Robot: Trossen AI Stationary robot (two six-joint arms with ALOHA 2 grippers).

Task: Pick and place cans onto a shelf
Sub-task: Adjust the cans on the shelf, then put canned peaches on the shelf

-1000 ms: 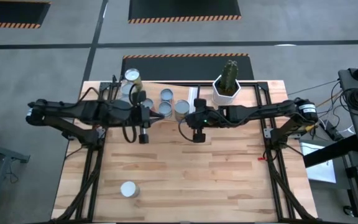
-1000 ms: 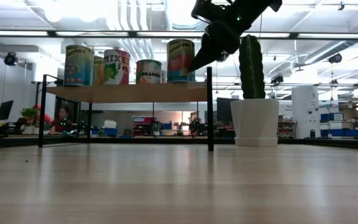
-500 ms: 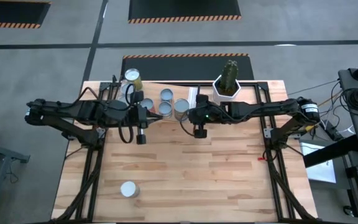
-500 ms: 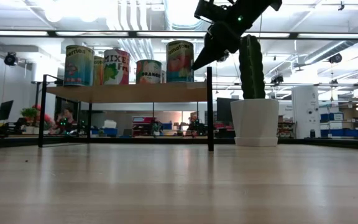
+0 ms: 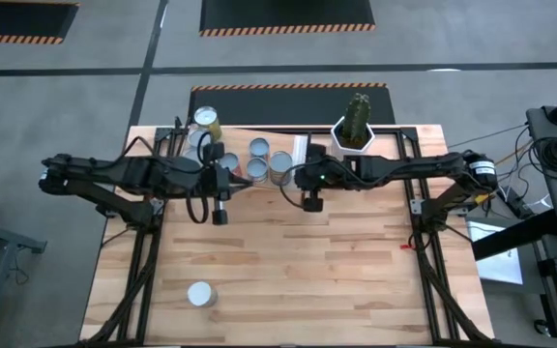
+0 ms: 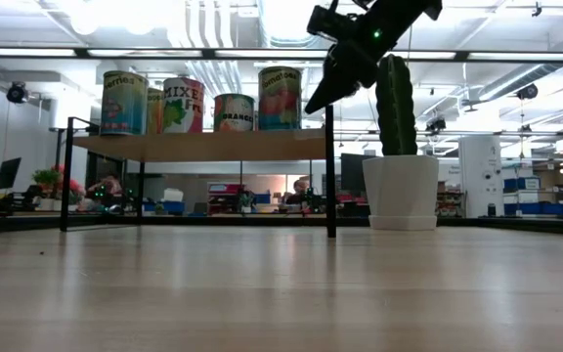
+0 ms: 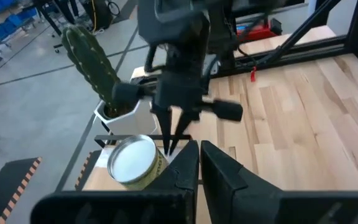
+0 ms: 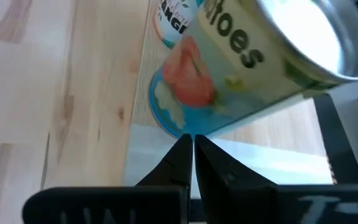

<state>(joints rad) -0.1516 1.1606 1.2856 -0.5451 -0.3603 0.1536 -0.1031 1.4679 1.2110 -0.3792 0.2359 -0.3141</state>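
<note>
I am seeing the right gripper (image 8: pixel 189 155) with its fingers pressed almost together, only a thin slit between them, and they are gripping nothing. In the right wrist view the tips are pointing at the foot of the tomato can (image 8: pixel 253 68), which is standing on the shelf (image 8: pixel 229 163) just past them, apart from the fingers. In the low view the right gripper (image 6: pixel 323 95) is hanging tilted above the shelf's right end, close beside that tomato can (image 6: pixel 281 98) and not touching it.

The left gripper (image 7: pixel 199 163) is holding its fingers nearly closed too, with a narrow gap and nothing between them. It is hovering over the table (image 5: pixel 337 280) beside the shelf; from above I am placing the left gripper (image 5: pixel 219 215) just in front of the shelf's left part, with the right gripper (image 5: pixel 309 202) level with it further right.

Five cans are showing on the shelf (image 6: pixel 203 145) in the low view: a green-labelled can (image 6: pixel 125 102), a yellowish one partly behind it, a mixed fruit can (image 6: pixel 184 105), an orange can (image 6: pixel 234 112) and the tomato one. One lone can (image 5: pixel 200 294) is standing well apart near the table's front edge. A cactus (image 6: pixel 395 105) in a white pot (image 6: pixel 401 191) is sitting just right of the shelf.
</note>
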